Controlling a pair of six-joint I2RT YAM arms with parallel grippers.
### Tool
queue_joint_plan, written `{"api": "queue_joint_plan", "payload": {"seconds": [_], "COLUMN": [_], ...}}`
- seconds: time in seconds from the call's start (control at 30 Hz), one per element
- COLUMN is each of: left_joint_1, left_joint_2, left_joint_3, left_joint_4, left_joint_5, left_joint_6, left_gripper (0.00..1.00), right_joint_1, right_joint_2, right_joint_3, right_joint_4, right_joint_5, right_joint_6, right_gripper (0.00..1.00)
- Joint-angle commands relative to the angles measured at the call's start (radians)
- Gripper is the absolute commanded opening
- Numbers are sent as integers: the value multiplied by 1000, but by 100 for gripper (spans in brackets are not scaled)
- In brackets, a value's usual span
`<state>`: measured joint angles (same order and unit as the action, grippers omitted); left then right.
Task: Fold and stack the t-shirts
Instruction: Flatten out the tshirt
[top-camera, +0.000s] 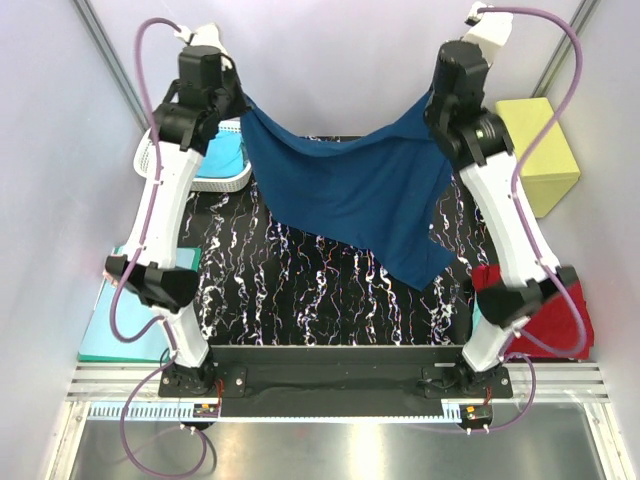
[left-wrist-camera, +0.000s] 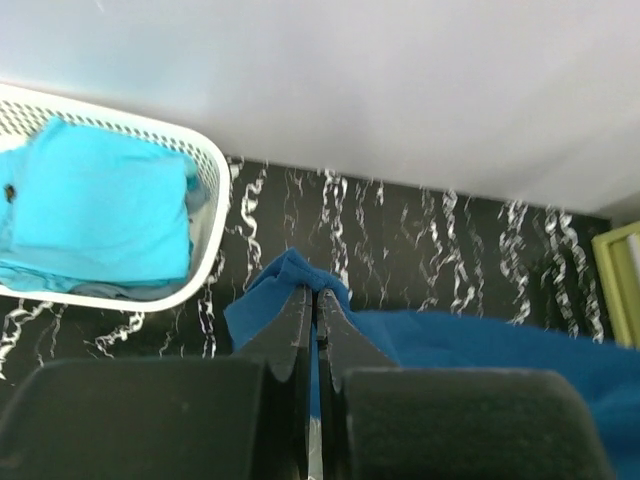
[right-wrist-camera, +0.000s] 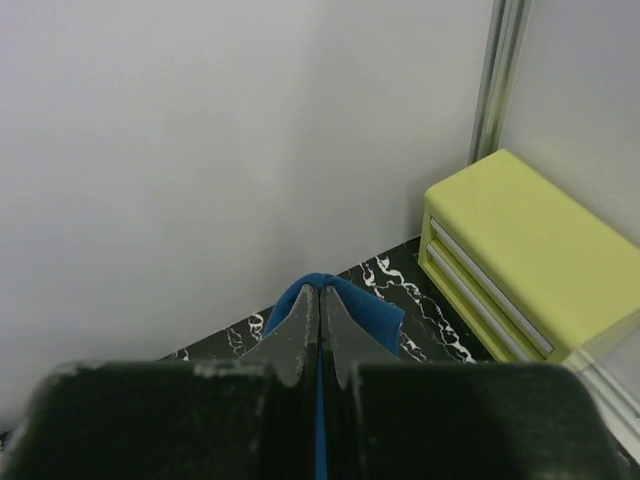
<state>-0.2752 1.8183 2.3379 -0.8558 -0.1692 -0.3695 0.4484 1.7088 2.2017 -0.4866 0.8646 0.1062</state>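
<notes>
A navy blue t-shirt (top-camera: 355, 195) hangs spread in the air between my two raised arms, sagging in the middle, its lower corner trailing down at the right. My left gripper (left-wrist-camera: 316, 293) is shut on one top corner of the shirt (left-wrist-camera: 290, 272). My right gripper (right-wrist-camera: 320, 290) is shut on the other top corner (right-wrist-camera: 360, 305). No print shows on the side I see. A turquoise t-shirt (left-wrist-camera: 95, 210) lies folded in the white basket (left-wrist-camera: 205, 265) at the back left. A red t-shirt (top-camera: 565, 325) lies at the table's right edge.
A yellow-green drawer box (right-wrist-camera: 525, 250) stands at the back right, close to my right arm. A flat teal clipboard (top-camera: 115, 320) lies at the left edge. The black marbled table (top-camera: 320, 300) runs beneath the hanging shirt. White walls enclose the back and sides.
</notes>
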Motion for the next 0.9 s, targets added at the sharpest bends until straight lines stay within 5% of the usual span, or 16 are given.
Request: {"api": "queue_joint_plan", "payload": {"seconds": [0.0,0.37,0.87], "left_joint_1": [5,51,-63], "left_joint_2": [39,55,-131], "left_joint_3": [46,124,113], "left_joint_4": [72,162,141], "left_joint_5": [51,190,134], "left_joint_6": [29,-31,27], "left_gripper": [0,0,0], "right_joint_1": [-83,-77,81], "right_joint_2": [141,273,20], "right_joint_3": [160,438,251], "right_joint_4": [-112,-55,40], "right_joint_5": [-168,-302,-148], "right_joint_6": [145,96,-85], "right_gripper": [0,0,0]}}
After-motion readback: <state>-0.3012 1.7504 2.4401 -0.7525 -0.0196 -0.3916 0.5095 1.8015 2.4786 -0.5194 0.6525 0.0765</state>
